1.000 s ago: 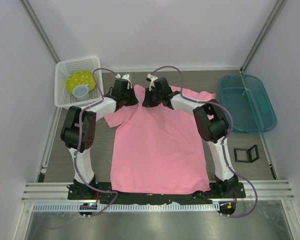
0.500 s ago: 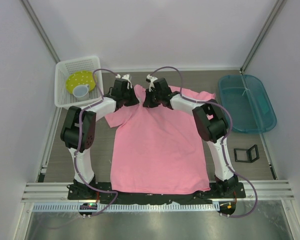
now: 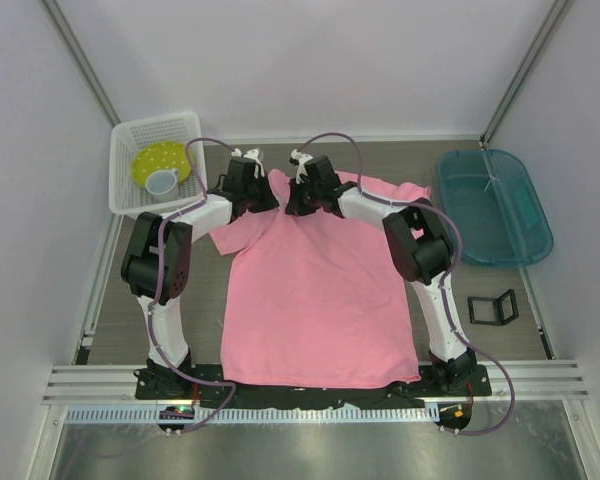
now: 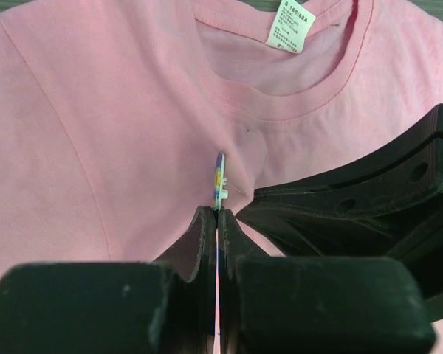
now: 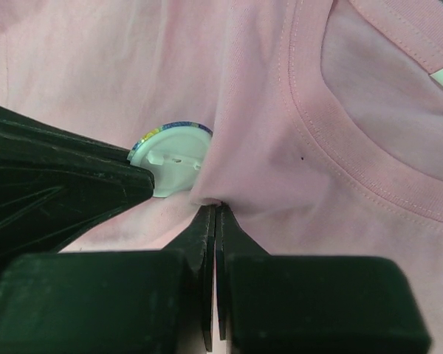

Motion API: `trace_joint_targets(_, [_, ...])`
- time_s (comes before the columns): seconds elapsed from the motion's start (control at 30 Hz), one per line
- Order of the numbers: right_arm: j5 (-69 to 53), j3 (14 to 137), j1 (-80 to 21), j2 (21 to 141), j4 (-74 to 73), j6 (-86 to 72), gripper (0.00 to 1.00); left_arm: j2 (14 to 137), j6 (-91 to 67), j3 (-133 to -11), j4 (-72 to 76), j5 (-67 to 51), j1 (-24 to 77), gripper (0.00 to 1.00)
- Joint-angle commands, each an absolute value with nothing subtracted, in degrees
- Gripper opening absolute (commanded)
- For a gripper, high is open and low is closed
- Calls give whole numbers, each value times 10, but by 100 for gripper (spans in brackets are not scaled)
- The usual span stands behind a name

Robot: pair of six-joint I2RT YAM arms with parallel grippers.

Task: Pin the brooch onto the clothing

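The clothing [image 3: 320, 300], a pink T-shirt, lies flat between the two arms with its collar at the far end. In the left wrist view the brooch [image 4: 219, 181] stands edge-on just below the collar [image 4: 280, 110], and my left gripper [image 4: 217, 215] is shut on its lower edge. The right wrist view shows the brooch's whitish back [image 5: 173, 158] beside a raised fold of the shirt [image 5: 229, 169]. My right gripper [image 5: 215, 206] is shut on that fold. From above, the left gripper [image 3: 270, 200] and right gripper [image 3: 292, 203] meet at the neckline, and the brooch is hidden there.
A white basket [image 3: 125, 140] holding a yellow bowl and a cup stands at the far left. A teal tub [image 3: 495, 205] sits at the right, and a small black square frame [image 3: 493, 308] lies near the right arm.
The right gripper has closed at the collar. The left arm and the shirt look unchanged.
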State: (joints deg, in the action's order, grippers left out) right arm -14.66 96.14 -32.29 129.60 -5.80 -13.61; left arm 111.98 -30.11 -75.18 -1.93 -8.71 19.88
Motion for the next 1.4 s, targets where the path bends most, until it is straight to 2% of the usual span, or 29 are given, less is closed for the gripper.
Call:
trace_joint_targets(0.0, [-131, 990, -328, 1310, -72, -122, 1, 1091, -311, -761, 21, -105, 195, 0])
trace_joint_targets(0.6, [-127, 1005, -328, 1318, -87, -106, 1, 1086, -308, -762, 30, -113, 190, 0])
trace_joint_targets(0.73, [-161, 1003, -322, 1309, -84, -97, 1, 1088, -293, -766, 19, -119, 186, 0])
trace_joint_targets(0.83, [-196, 1005, -315, 1289, -85, -66, 14, 1083, -261, -758, 18, -134, 181, 0])
trace_joint_targets(0.87, [-203, 1003, -308, 1277, -84, -55, 24, 1082, -252, -756, 20, -141, 178, 0])
trace_joint_targets(0.93, [-238, 1001, -297, 1264, -86, -27, 32, 1086, -227, -756, 17, -169, 169, 0])
trace_joint_targets(0.97, [-250, 999, -282, 1259, -87, -19, 41, 1089, -218, -759, 11, -184, 161, 0])
trace_joint_targets(1.07, [-313, 989, -253, 1238, -91, 17, 53, 1104, -182, -775, 2, -228, 153, 0])
trace_joint_targets(1.2, [-353, 963, -225, 1205, -95, 96, 65, 1131, -121, -805, -38, -275, 151, 0])
trace_joint_targets(1.37, [-396, 926, -210, 1175, -98, 219, 67, 1152, -35, -830, -58, -331, 150, 0])
